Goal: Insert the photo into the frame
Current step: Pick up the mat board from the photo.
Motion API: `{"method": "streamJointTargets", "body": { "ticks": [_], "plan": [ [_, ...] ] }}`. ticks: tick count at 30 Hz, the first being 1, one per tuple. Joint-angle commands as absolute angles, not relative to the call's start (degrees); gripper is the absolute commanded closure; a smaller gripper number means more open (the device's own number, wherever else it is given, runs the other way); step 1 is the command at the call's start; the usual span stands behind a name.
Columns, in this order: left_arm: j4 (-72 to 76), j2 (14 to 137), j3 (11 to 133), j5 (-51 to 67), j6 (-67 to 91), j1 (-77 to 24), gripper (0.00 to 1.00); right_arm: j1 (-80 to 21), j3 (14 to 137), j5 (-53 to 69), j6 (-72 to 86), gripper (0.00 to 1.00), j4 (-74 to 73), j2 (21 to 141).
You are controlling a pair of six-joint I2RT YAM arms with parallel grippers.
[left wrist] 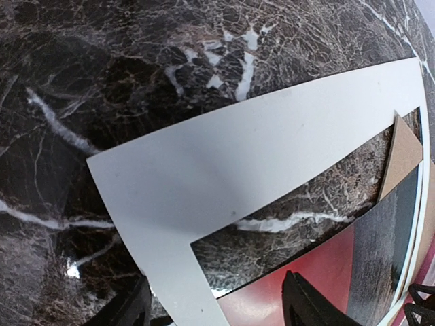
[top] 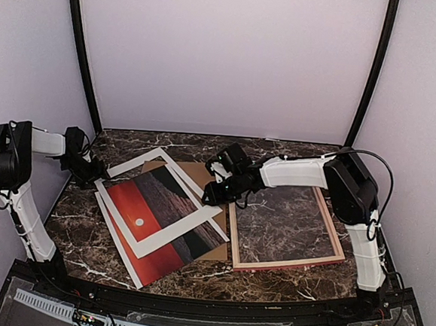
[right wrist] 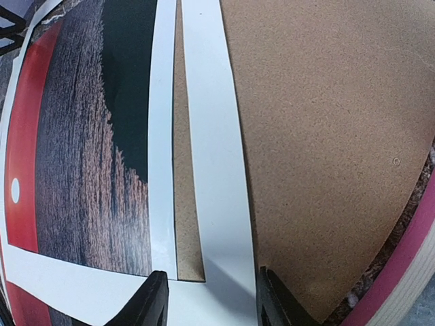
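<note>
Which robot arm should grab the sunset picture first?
Probably the right gripper: it hovers at the photo edge nearest the frame. The left gripper is over the white mat's far corner.

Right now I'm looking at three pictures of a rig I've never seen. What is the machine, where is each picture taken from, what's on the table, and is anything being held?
Two robot arms are bolted at the near edge of a marble table. The wide picture looks down from above and behind them. The other two come from cameras on each wrist, so the dark prongs at the bottom are that arm's own fingers.

On the table lie a sunset photo, a white cardboard border across it, a brown board underneath, and an empty wooden frame on the right.

The left gripper sits at the border's corner and the right gripper over its far side. Both are open, and nothing is visibly held.
</note>
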State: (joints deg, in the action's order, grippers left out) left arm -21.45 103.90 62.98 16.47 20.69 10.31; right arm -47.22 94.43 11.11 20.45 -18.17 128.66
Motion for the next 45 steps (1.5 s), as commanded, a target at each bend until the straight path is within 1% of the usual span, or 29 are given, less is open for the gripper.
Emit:
{"method": "streamJointTargets", "body": {
  "ticks": [1,9,16,24,27,31,33,35,38,41,45],
  "plan": [
    [-19.4,104.5,62.7,22.6,22.2,10.6,0.34,-48.7,91.9,13.7,22.3,0.56,-20.9,129.5],
    [-12.5,101.3,59.3,30.7,24.7,10.6,0.36,-48.8,91.5,13.6,23.0,0.57,-20.7,129.7],
    [-7.1,101.4,56.9,37.2,27.7,10.7,0.37,-48.8,91.1,13.9,23.7,0.58,-20.5,129.8],
    [-6.2,101.1,54.6,38.0,29.2,10.6,0.38,-48.9,88.3,19.0,26.6,0.60,-16.3,128.2],
    [-7.5,99.3,53.3,36.4,29.3,9.9,0.40,-48.9,87.8,19.4,27.5,0.60,-15.7,127.5],
    [-12.8,92.0,51.5,28.9,26.8,8.4,0.38,-48.9,88.1,18.3,27.7,0.60,-16.5,127.1],
    [-16.3,88.2,50.9,24.0,25.7,6.8,0.34,-48.9,88.3,18.0,27.5,0.60,-16.9,127.1],
    [-19.6,83.7,49.5,21.6,25.6,4.7,0.30,-48.9,88.4,17.8,27.6,0.59,-17.1,127.2],
    [-22.3,79.1,45.9,20.8,29.4,0.9,0.27,-48.9,88.3,17.4,27.9,0.59,-17.2,127.2],
    [-22.9,71.9,39.9,20.6,34.7,-3.6,0.26,-48.9,88.3,17.5,28.1,0.57,-17.2,127.1],
    [-25.0,63.8,34.5,18.7,41.9,-9.0,0.25,-48.9,88.7,18.0,28.3,0.56,-17.3,127.4]
  ]
}}
